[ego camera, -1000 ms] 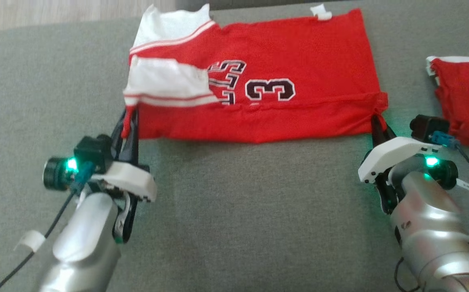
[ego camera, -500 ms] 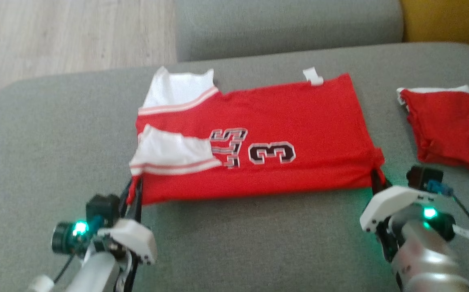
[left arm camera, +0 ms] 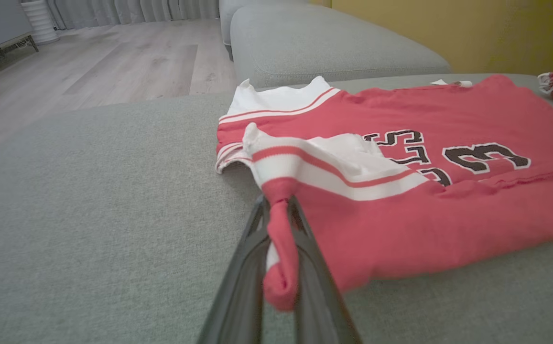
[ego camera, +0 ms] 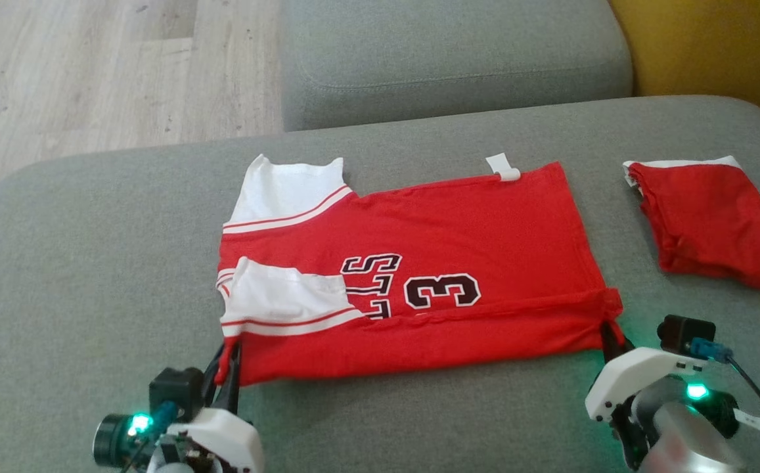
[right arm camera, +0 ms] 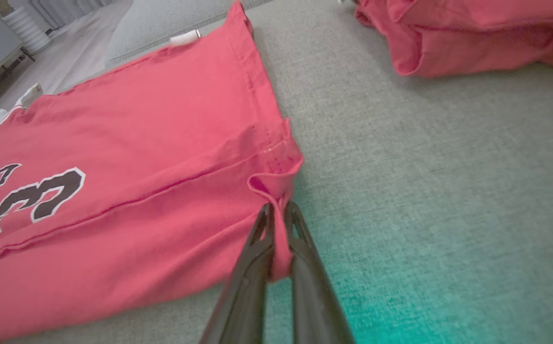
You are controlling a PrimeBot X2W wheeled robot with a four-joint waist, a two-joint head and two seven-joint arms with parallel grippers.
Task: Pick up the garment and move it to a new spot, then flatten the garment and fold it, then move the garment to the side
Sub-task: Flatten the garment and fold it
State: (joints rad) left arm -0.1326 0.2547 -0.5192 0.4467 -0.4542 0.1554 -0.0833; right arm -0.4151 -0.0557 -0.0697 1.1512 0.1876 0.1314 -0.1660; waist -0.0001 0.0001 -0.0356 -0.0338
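Both arms have drawn the jersey nearer and the head camera has tilted up over the last second, so the jersey and both arms sit lower in its view; both grips are unchanged. Red, with white sleeves and a black 3, the jersey lies spread in the middle of the grey sofa seat, sleeve end toward 9 o'clock and hem toward 3 o'clock. A crease runs along it just inside the near edge.

At 7 o'clock of the jersey the left tool is clenched on the near sleeve-side corner, with a twist of red cloth pinched between its dark fingers. At 5 o'clock the right tool is clenched on the near hem corner, a small fold of fabric caught between its fingers.

A white label sticks out of the far edge at 1 o'clock. A second red garment lies well apart at 3 o'clock on the same seat. Wooden floor shows at 11 o'clock.
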